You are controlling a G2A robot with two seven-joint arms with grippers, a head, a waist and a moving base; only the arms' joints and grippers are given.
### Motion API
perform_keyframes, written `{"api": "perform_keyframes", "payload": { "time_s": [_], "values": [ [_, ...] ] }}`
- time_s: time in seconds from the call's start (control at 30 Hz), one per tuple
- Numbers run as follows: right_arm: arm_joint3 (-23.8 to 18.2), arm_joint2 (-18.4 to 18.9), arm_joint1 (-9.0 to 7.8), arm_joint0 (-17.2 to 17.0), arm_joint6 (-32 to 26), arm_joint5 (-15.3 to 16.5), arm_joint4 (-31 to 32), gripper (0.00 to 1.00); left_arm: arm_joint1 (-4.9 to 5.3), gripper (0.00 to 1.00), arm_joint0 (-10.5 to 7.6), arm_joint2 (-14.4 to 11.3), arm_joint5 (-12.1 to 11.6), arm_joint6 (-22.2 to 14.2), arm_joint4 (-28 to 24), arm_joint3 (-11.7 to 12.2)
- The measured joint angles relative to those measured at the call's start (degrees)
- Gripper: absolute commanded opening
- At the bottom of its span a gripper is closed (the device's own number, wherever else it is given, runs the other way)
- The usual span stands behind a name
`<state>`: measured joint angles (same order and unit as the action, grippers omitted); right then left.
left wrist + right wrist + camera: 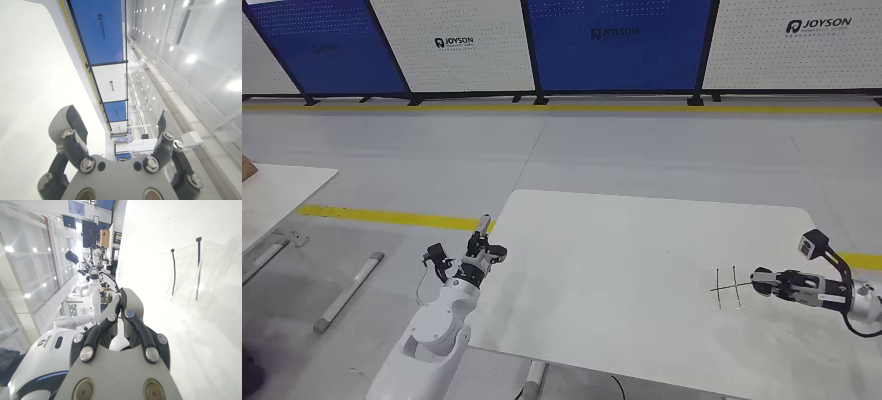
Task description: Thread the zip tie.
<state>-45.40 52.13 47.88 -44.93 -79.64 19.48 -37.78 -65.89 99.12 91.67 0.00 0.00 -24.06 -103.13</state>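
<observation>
Two black zip ties lie side by side on the white table [642, 270], near its right edge, one zip tie [173, 272] shorter-looking than the other zip tie [198, 262]. From above they are thin dark lines [721, 285] just in front of my right gripper [758, 281]. That gripper [120, 298] is shut with another thin black zip tie between its fingers, a short way from the ties on the table. My left gripper [119, 121] is open and holds nothing. It is raised at the table's left edge [483, 238], far from the ties.
The ties rest on a clear plastic sheet [189, 279] on the table. A second white table [277, 195] stands to the far left. Blue and white partition panels [617, 40] line the back of the room.
</observation>
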Motion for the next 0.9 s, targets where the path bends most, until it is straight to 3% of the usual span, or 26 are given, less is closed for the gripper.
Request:
{"api": "perform_keyframes", "payload": {
  "time_s": [0.17, 0.37, 0.53, 0.9],
  "values": [
    [-3.7, -0.4, 0.48, -2.0, 1.3, -1.9, -1.4, 0.00, 0.00, 1.00, 0.00, 0.0, 0.0, 0.0, 0.0, 0.0],
    [-14.0, 1.3, 1.29, -5.0, 3.4, -2.7, -9.3, 0.00, 0.00, 1.00, 0.00, 0.0, 0.0, 0.0, 0.0, 0.0],
    [-22.7, -0.5, 2.49, -5.5, 10.9, -4.9, -6.4, 0.00, 0.00, 1.00, 0.00, 0.0, 0.0, 0.0, 0.0, 0.0],
    [-23.1, -0.8, 2.58, -5.5, 11.7, -5.2, -5.7, 0.00, 0.00, 1.00, 0.00, 0.0, 0.0, 0.0, 0.0, 0.0]
  ]
}}
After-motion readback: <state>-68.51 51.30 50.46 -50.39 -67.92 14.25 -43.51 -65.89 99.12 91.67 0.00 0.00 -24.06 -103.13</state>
